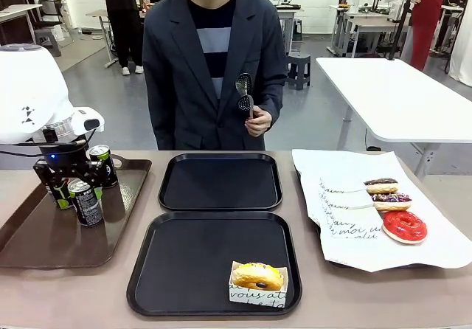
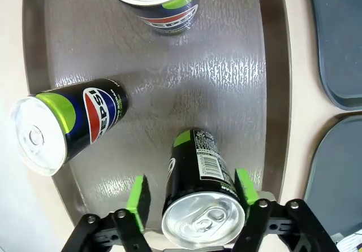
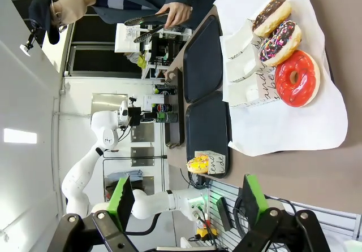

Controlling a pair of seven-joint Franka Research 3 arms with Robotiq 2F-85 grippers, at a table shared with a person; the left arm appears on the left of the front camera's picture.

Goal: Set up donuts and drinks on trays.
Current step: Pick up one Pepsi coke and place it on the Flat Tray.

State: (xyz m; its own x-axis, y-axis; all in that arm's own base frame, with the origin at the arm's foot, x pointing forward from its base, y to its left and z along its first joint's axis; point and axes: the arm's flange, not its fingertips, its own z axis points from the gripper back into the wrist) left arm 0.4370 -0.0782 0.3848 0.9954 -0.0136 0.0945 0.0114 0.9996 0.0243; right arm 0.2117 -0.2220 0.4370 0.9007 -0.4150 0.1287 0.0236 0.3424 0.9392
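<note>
My left gripper hangs over the brown tray, its green pads open on either side of an upright black Pepsi can; a gap shows at one pad. Two more drinks stand close by. The near black tray holds one yellow-glazed donut in a paper sleeve; the far black tray is bare. Three donuts, chocolate, sprinkled and red, lie on white paper at the right. My right gripper is open and holds nothing.
A person stands at the far side of the table holding black tongs upright in one hand. The white paper under the donuts drapes over the right part of the table. The brown tray's rim runs close beside the black trays.
</note>
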